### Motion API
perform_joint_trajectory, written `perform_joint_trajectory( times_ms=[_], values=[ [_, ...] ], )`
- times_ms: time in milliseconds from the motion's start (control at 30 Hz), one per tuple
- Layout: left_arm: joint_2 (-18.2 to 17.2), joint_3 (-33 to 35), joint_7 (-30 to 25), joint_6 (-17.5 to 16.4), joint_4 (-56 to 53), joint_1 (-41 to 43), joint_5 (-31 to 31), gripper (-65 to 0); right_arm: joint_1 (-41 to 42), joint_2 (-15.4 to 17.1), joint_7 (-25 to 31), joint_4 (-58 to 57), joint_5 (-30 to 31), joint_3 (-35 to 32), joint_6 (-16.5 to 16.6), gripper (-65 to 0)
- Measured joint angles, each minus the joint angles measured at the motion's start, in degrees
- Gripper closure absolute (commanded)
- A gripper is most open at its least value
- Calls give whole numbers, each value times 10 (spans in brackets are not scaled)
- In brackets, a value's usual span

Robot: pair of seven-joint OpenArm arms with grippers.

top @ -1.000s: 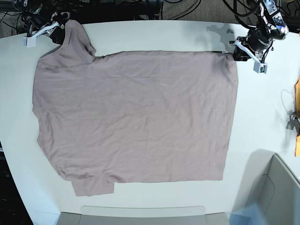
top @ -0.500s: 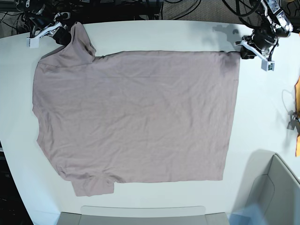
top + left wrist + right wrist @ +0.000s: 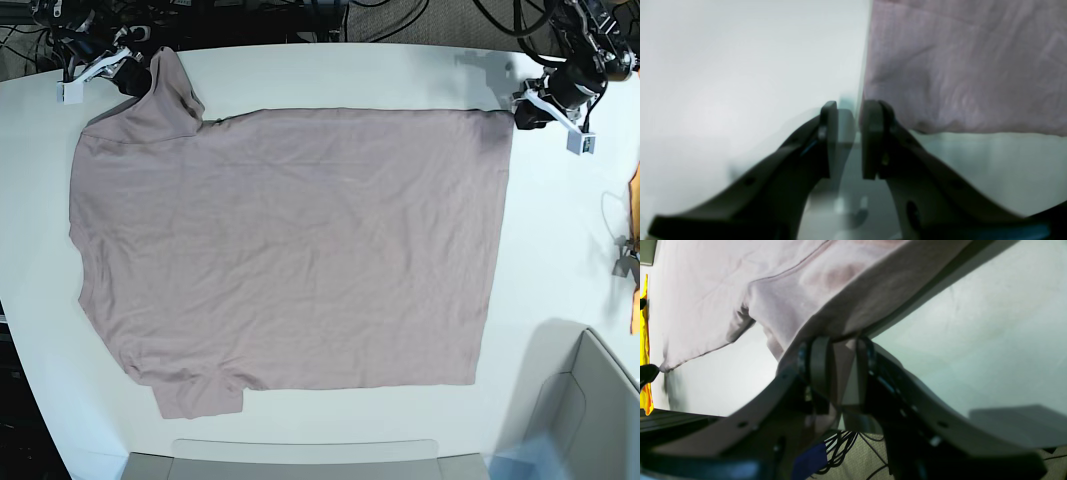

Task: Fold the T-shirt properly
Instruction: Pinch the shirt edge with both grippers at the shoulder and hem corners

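Note:
The mauve-pink T-shirt (image 3: 290, 240) lies spread flat on the white table (image 3: 560, 230), with one sleeve at the far left and one at the near left. My right gripper (image 3: 135, 78) is part open at the far-left sleeve; in the right wrist view (image 3: 843, 346) the cloth (image 3: 806, 280) is between the jaws and lifted off the table. My left gripper (image 3: 522, 112) is at the shirt's far right corner. In the left wrist view (image 3: 849, 110) its jaws stand slightly apart with only table between them, and the shirt corner (image 3: 967, 66) lies just beside the right fingertip (image 3: 872, 113).
An orange cloth (image 3: 634, 250) lies at the table's right edge and also shows in the right wrist view (image 3: 644, 306). A small clip with a cable (image 3: 622, 262) is beside it. A grey bin (image 3: 590, 400) stands at the near right, and a tray edge (image 3: 300, 455) runs along the front.
The left gripper drew slightly away from the shirt's far right corner. The right gripper stayed part open at the sleeve and shifted slightly right.

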Motion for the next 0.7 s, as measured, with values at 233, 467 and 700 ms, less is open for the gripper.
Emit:
perform_joint_trajectory(
  times_ms=[233,467,700],
  values=[
    [-1,3,-12,-2,-41,-1,-17,-146,5,1,-3,0,-2,0,0,-146],
    [-1,34,-14,-2,-40,-2,-35,-147,10,1,-5,0,-3,0,0,-146],
    [-8,80,-20,-4,-57,-1,-74,-144,21,2,-23,-1,-4,0,0,-146]
  ],
)
